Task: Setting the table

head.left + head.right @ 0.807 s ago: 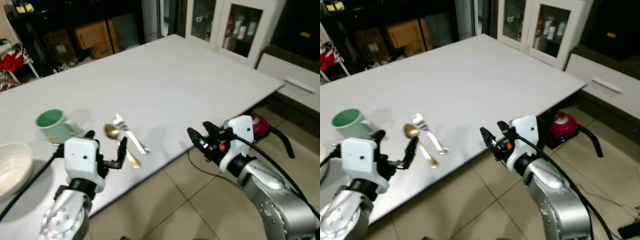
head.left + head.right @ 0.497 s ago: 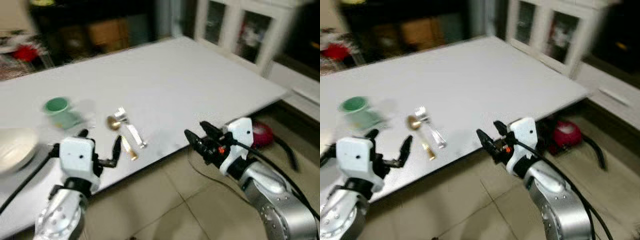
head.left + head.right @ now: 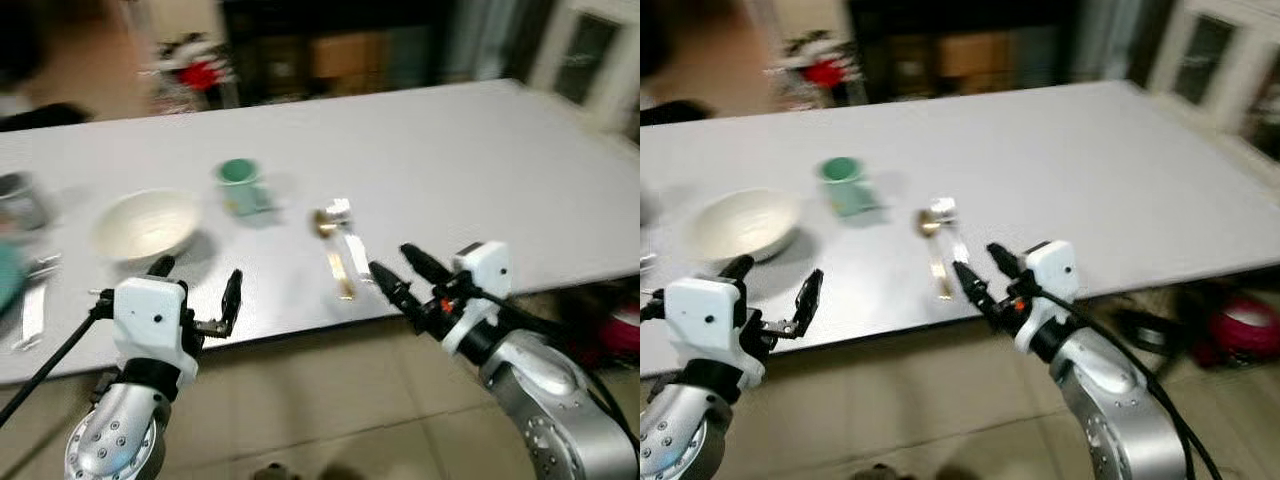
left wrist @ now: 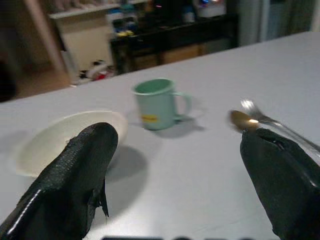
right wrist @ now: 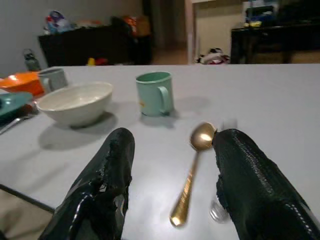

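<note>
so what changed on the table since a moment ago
Mostly the camera: the head view swung toward the robot's left, bringing the bowl fully into view. The mug, gold spoon and fork lie as before. Both claws, left and right, stay open and empty near the table edge.

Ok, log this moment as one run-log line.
left gripper open, empty, at table edge by bowl | right gripper open, empty, facing gold spoon | mug beyond bowl and spoon
</note>
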`<state>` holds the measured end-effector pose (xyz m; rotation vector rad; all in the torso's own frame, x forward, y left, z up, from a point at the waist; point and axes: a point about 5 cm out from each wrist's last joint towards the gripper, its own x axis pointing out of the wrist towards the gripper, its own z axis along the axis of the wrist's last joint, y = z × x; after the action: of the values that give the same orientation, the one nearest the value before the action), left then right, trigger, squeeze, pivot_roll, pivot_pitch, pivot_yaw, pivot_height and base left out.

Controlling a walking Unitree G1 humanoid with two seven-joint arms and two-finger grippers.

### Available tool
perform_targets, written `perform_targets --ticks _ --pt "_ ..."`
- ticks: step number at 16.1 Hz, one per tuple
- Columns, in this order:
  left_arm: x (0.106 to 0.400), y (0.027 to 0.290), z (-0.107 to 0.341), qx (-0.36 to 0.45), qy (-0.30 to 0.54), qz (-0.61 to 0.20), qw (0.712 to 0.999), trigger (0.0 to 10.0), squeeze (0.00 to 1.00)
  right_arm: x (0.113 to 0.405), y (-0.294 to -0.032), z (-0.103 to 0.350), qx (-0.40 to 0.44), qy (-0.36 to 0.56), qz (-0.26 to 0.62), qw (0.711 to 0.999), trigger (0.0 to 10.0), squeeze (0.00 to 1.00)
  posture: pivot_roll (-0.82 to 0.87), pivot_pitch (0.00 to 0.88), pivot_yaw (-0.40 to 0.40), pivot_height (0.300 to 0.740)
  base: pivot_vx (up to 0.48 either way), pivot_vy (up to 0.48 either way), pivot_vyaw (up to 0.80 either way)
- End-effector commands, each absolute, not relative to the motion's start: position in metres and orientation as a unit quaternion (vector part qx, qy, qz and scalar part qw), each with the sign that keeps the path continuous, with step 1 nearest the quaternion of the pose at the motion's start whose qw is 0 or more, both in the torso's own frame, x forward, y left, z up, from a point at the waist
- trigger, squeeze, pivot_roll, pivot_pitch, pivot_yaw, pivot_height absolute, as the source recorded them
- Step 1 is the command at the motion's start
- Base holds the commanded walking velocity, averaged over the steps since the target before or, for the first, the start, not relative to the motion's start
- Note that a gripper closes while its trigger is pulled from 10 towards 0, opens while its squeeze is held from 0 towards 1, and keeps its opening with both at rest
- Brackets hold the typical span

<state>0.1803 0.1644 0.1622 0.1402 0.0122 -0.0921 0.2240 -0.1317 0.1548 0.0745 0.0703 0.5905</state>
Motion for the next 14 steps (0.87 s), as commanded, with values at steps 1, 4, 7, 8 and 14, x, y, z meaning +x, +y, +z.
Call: perform_targets --ticks 1,4,7,8,14 --pt "0.179 0.167 0.165 0.087 -0.002 -0.036 0.996 10.0 0.00 0.226 -0.134 0.163 0.030 0.007 0.277 0.960 10.0 0.00 -0.09 0.000 0.065 0.740 0.000 0.000 0.80" --pt "0.182 0.173 0.164 0.100 -0.008 -0.017 0.995 10.0 0.00 0.229 -0.145 0.166 0.000 -0.014 0.213 0.977 10.0 0.00 -0.10 0.000 0.067 0.740 0.000 0.000 0.80" --pt "0.181 0.174 0.164 0.104 -0.011 -0.014 0.994 10.0 0.00 0.229 -0.157 0.168 -0.010 -0.025 0.147 0.989 10.0 0.00 -0.11 0.000 0.073 0.740 0.000 0.000 0.80" --pt "0.181 0.174 0.164 0.106 -0.013 -0.013 0.994 10.0 0.00 0.229 -0.158 0.167 -0.012 -0.025 0.137 0.990 10.0 0.00 -0.12 0.000 0.080 0.740 0.000 0.000 0.80" --pt "0.184 0.175 0.167 0.104 -0.027 -0.014 0.994 10.0 0.00 0.229 -0.155 0.160 -0.016 -0.004 0.140 0.990 10.0 0.00 -0.12 0.000 0.083 0.740 0.000 0.000 0.80"
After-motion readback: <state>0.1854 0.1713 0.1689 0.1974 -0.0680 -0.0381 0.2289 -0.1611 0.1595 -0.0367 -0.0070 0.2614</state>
